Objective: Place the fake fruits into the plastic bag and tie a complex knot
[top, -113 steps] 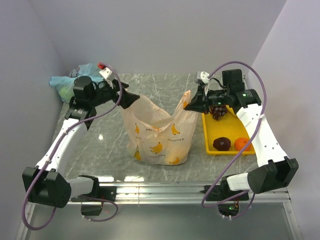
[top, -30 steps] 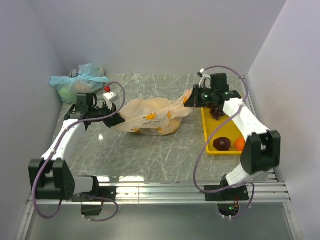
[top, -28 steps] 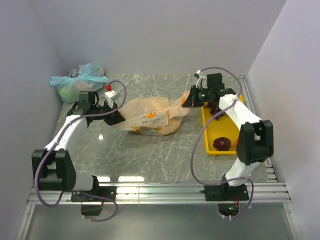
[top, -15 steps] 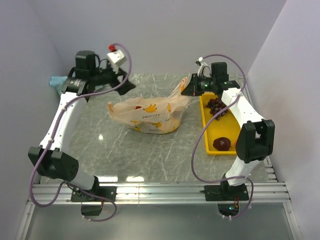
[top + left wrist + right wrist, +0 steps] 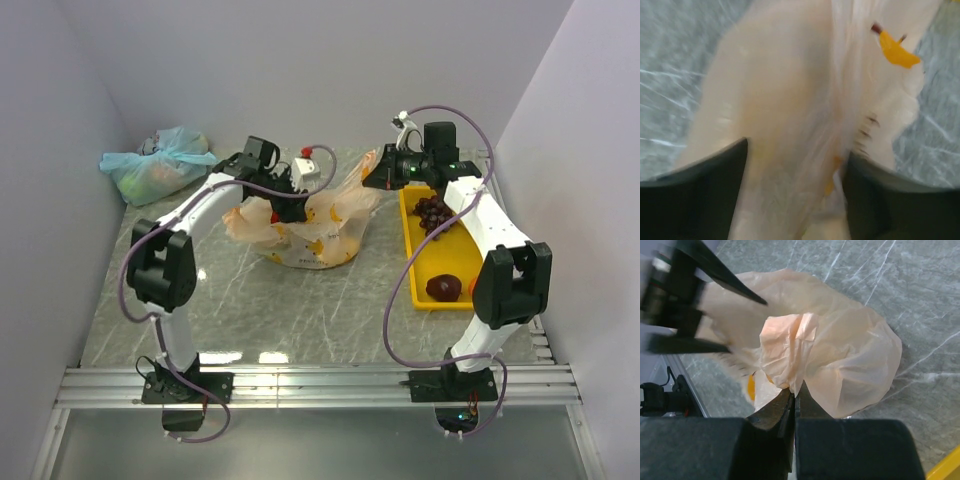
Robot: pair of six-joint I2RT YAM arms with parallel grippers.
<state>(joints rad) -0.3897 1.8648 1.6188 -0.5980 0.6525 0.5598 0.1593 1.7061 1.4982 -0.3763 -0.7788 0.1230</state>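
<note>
Grey veined marble table [image 5: 330,310] fills our view between pale lilac walls. At its centre the thin peach-orange plastic bag with banana prints [image 5: 320,235] lies slumped, its long axis running left to right between our two arms. At the right, a yellow plastic tray [image 5: 440,262] holds purple toy grapes [image 5: 432,213] and a dark maroon toy fruit [image 5: 443,288], so we judge the filling unfinished. Our right end effector [image 5: 794,392] is pinched tight on bunched film at the bag's right end. Our left end effector [image 5: 795,165] stands wide and straddles loose film toward the bag's left end. That film lies between its fingers, ungripped.
</note>
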